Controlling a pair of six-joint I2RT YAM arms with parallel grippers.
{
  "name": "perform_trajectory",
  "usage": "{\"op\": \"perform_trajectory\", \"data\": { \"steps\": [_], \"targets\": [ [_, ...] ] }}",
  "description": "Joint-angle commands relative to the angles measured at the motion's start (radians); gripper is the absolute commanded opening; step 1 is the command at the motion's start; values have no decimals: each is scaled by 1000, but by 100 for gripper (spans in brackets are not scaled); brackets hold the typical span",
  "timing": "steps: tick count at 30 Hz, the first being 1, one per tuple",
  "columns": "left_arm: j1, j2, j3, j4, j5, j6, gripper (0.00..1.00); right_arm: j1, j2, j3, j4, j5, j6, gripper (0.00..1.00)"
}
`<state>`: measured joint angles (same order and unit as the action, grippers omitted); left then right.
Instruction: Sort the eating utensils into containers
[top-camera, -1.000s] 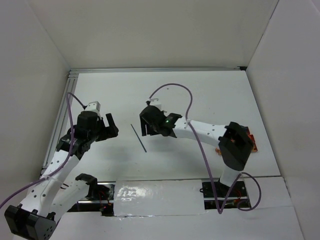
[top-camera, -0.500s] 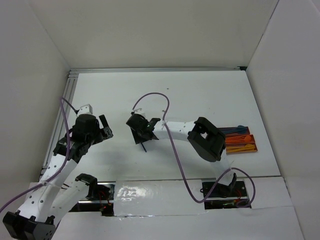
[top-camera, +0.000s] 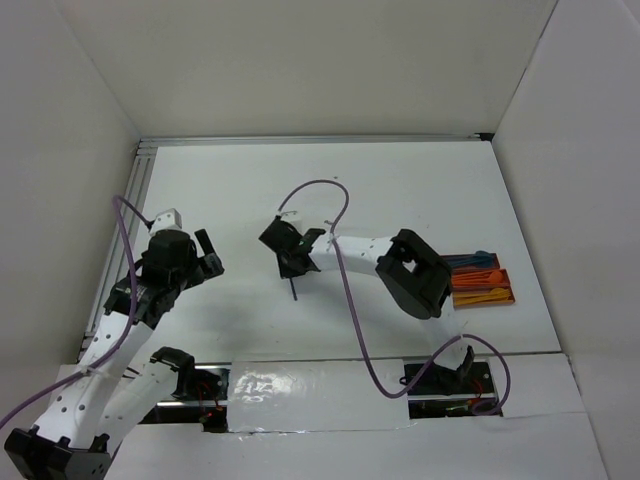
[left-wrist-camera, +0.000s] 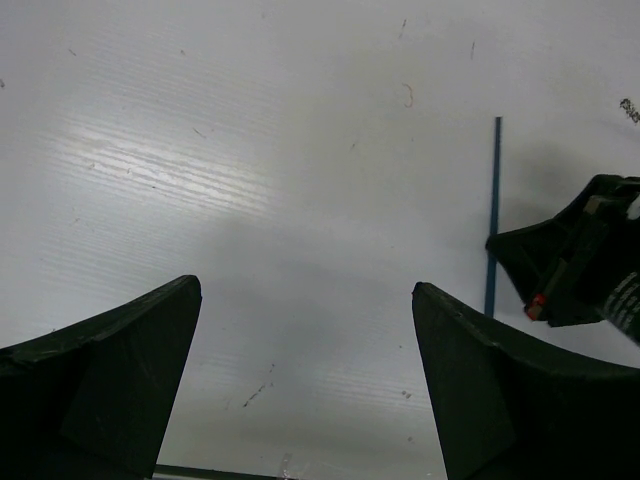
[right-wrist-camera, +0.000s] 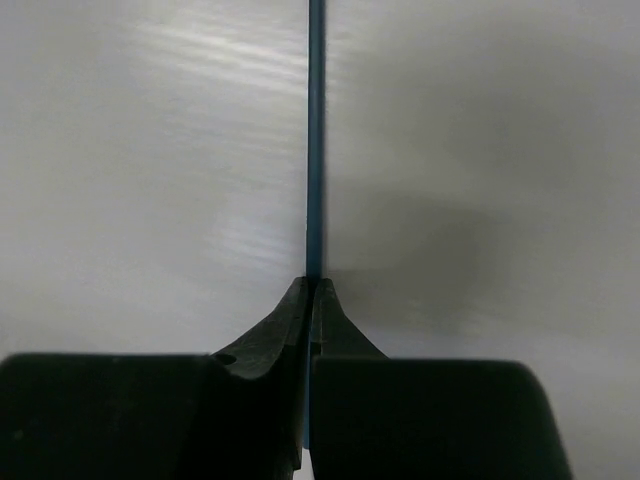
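Note:
My right gripper is shut on a thin blue stick-like utensil at the middle of the table. The stick runs straight ahead out of the closed jaws in the right wrist view, and its near end pokes out below the gripper in the top view. The left wrist view shows the same blue stick held in the right gripper's dark jaws. My left gripper hangs open over bare table to the left, holding nothing. A reddish-brown container at the right holds orange utensils and blue utensils.
White walls close in the table on the left, back and right. A metal rail runs along the left and far edges. The right arm's purple cable arcs over the middle of the table.
The right arm has swung left and down onto the blue stick and its jaws have closed on it, uncovering the tray. The left gripper has drawn slightly left and back.

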<state>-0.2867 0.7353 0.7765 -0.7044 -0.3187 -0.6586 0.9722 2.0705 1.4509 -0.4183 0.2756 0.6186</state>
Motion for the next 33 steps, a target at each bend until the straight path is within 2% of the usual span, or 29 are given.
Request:
{"op": "perform_trajectory", "data": {
  "steps": [1, 4, 8, 9, 10, 11, 12, 14, 18, 24, 33],
  "targets": [
    [0, 3, 21, 16, -19, -7, 99, -117, -100, -20, -181, 74, 127, 0],
    [1, -2, 15, 26, -20, 2, 100, -265, -263, -20, -258, 89, 248, 0],
    [0, 4, 10, 48, -10, 7, 100, -459, -488, -107, -347, 197, 442, 0],
    [1, 7, 9, 55, -7, 11, 100, -589, -562, -172, -347, 206, 510, 0],
    [1, 12, 10, 56, -5, 11, 100, -590, -563, -210, -347, 206, 510, 0],
    [0, 13, 9, 56, -3, 14, 100, -636, -629, -243, -332, 171, 529, 0],
    [1, 13, 10, 60, -5, 16, 100, -735, -656, -309, -317, 151, 536, 0],
    [0, 22, 12, 59, -3, 13, 100, -829, -705, -362, -304, 91, 543, 0],
    [3, 21, 4, 72, -10, 20, 100, -1025, -770, -422, -342, 106, 602, 0],
    [1, 9, -8, 98, 1, 37, 100, -1089, -796, -506, -284, 129, 639, 0],
    [1, 13, -16, 114, 3, 47, 100, -1138, -650, -506, -247, 116, 612, 0]
  ]
}}
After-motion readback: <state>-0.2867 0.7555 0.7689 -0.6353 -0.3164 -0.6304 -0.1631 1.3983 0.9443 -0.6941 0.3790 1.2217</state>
